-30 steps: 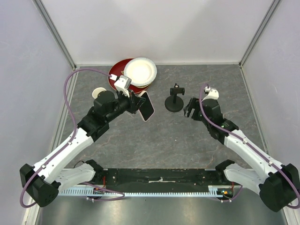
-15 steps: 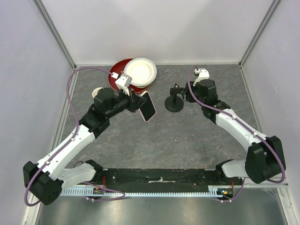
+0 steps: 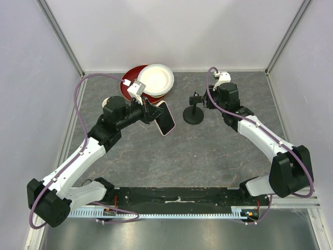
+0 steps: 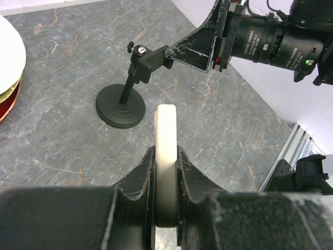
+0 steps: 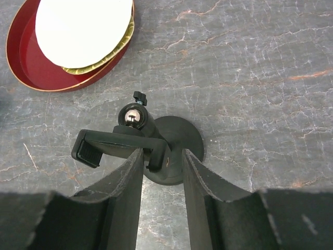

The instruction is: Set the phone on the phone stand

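Overhead view; two close wrist views

I see L gripper (image 4: 165,172) clamped on phone (image 4: 166,156), edge-on, upright. Phone stand (image 4: 125,99) just beyond on table (image 4: 62,125). R gripper (image 4: 171,54) touching stand bracket. Plate stack (image 4: 9,67) far left.

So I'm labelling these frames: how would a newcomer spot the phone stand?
Start at the stacked red and white plates at the table's far edge. Right of them stands the small black phone stand: round disc base, thin post, top bracket between the right end effector fingers.
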Robot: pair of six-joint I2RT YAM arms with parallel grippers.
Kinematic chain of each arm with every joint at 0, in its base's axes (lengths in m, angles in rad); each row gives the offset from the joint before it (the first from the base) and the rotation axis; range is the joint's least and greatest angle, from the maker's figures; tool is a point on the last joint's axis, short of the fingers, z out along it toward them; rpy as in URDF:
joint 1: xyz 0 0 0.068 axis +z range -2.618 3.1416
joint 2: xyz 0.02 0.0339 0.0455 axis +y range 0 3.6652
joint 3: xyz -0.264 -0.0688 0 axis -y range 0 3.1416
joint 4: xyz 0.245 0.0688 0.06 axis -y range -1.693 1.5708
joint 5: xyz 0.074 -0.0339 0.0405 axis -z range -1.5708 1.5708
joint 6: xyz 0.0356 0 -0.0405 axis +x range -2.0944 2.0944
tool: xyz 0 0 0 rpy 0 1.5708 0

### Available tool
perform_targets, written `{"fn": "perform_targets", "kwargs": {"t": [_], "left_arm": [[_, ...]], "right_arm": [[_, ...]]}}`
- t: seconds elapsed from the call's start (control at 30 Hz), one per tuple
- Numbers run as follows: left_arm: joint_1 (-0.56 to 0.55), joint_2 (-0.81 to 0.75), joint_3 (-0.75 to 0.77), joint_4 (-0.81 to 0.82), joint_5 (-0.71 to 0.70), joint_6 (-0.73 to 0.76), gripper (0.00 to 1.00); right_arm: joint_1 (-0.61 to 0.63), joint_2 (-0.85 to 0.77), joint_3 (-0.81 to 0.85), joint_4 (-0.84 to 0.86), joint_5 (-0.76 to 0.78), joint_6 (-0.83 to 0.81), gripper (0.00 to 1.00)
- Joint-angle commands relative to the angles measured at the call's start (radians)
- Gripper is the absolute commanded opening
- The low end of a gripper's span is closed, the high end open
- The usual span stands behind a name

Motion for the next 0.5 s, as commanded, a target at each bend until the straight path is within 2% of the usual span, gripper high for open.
{"fn": "perform_targets", "kwargs": {"t": [0.0,0.17,0.4,0.47], "left_arm": [[0.003,-0.029,-0.002,0.150,0.049,-0.037,0.02],[0.003,-0.007,0.001,0.147,0.058,-0.041,0.02],[0.003,0.036,-0.019,0.167,0.041,-0.025,0.02],[0.003,0.059,-0.014,0.167,0.044,-0.031,0.02]], "right_arm": [[0.009,-0.011,0.019,0.007,0.012,0.021,0.41],[0.023,-0.005,0.034,-0.028,0.004,-0.008,0.30],[0.039,-0.020,0.025,-0.019,0.015,-0.057,0.30],[0.039,0.001,0.043,-0.025,0.013,-0.094,0.27]]}}
